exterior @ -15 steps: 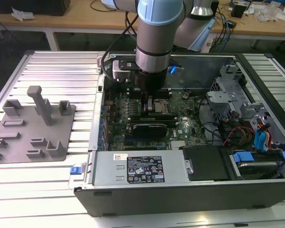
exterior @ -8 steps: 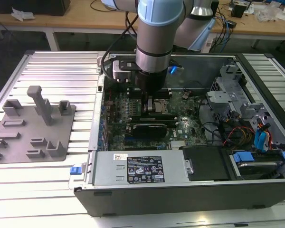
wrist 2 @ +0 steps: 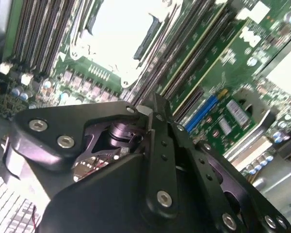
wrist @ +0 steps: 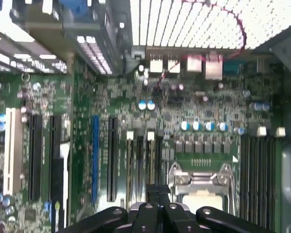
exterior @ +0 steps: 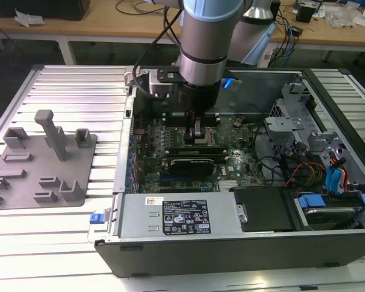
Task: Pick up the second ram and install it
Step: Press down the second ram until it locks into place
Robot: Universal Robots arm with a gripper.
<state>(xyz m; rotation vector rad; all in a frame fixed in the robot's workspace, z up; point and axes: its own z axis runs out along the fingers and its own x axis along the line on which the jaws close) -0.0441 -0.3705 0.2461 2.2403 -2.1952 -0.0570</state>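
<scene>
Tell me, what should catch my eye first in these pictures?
The big grey robot arm reaching down into an open computer case, its gripper low over the green motherboard. On the exterior view's left, a grey parts tray lies on the ribbed table. In the first wrist view, the silver processor socket gleams between dark memory slots.

We note the arm (exterior: 202, 36) as a grey cylindrical body with a pale blue cap at its upper joint and a black ring band lower down. Black cables (exterior: 151, 45) loop beside it. A small blue light glows at the wrist. The gripper (wrist 2: 150, 160) is black, built of angular linkage plates fastened with silver screws.
</scene>
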